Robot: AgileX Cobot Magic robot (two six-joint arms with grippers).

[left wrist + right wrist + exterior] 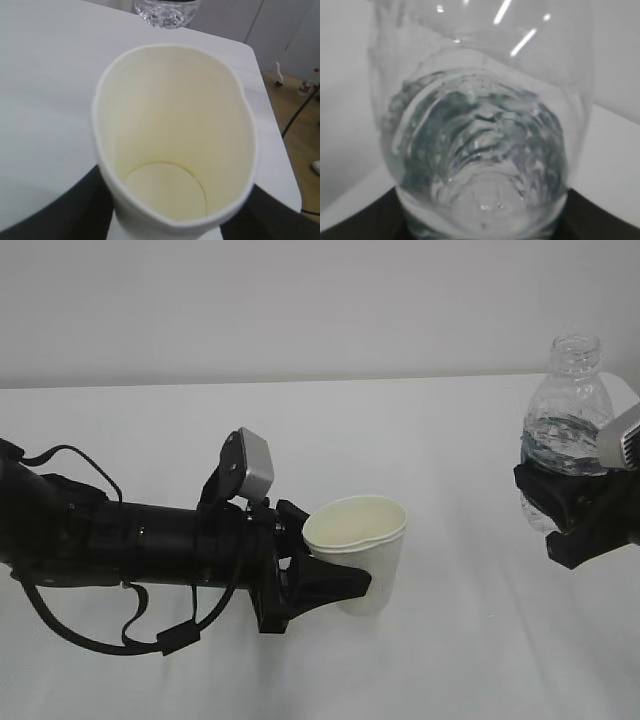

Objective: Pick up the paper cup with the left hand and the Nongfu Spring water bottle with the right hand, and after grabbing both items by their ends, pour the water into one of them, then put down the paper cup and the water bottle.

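My left hand (325,585) reaches in low from the side, a bulky black arm hung with looping cables and a grey square plate on top. Its black fingers (335,585) pinch the paper cup (360,550) around its lower body, squeezing it so the rolled rim bends into an uneven oval. The cup stands upright between my fingers, off-white outside, smooth cream inside, with a flat round bottom that looks dry. It narrows toward its base, above the white table (150,440).

Well apart, at the far side, my right hand (570,515) clamps the Nongfu Spring water bottle (568,410) around its lower half, fingers pressed against both sides. The bottle rises upright above my fingers: clear ribbed plastic, rounded shoulders, an open threaded neck without a cap. The water (562,440) fills it only partway, clear and rippled.
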